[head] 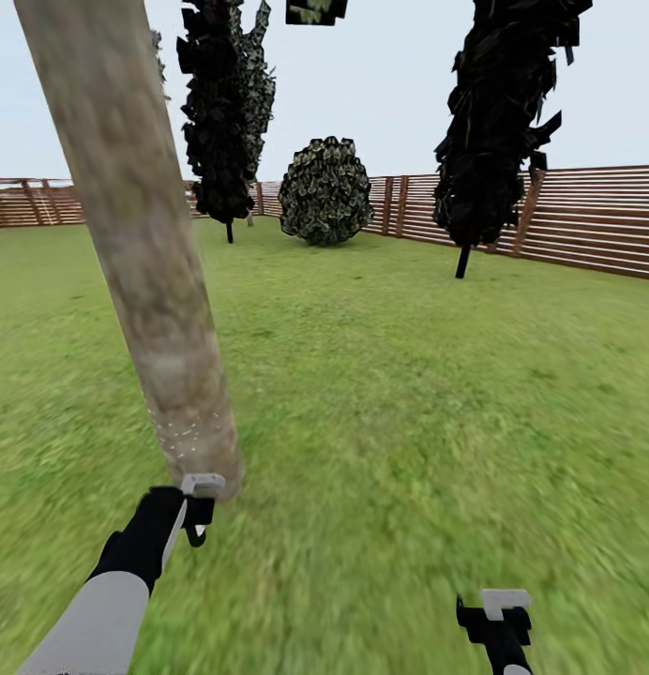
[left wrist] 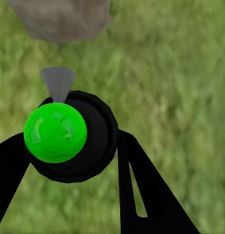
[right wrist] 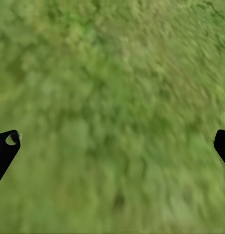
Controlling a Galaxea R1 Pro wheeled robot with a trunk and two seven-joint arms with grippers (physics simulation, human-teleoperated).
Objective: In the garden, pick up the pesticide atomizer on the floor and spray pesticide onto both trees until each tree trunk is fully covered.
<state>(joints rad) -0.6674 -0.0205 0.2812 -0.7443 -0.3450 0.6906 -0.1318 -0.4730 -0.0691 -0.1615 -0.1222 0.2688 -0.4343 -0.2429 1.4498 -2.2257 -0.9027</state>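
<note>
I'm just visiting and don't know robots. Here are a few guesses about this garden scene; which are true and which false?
1. The left gripper holds a round black thing with a bright green top. True; this is the atomizer.
2. The right gripper is holding something too. False; its fingers stand wide apart over bare grass.
3. Tiny whitish specks show low on the pale tree trunk. True; the pesticide dots it just above the left gripper.
4. The robot stands on stone paving. False; lawn lies under both arms.
5. A slatted wooden fence rings the lawn. True.
</note>
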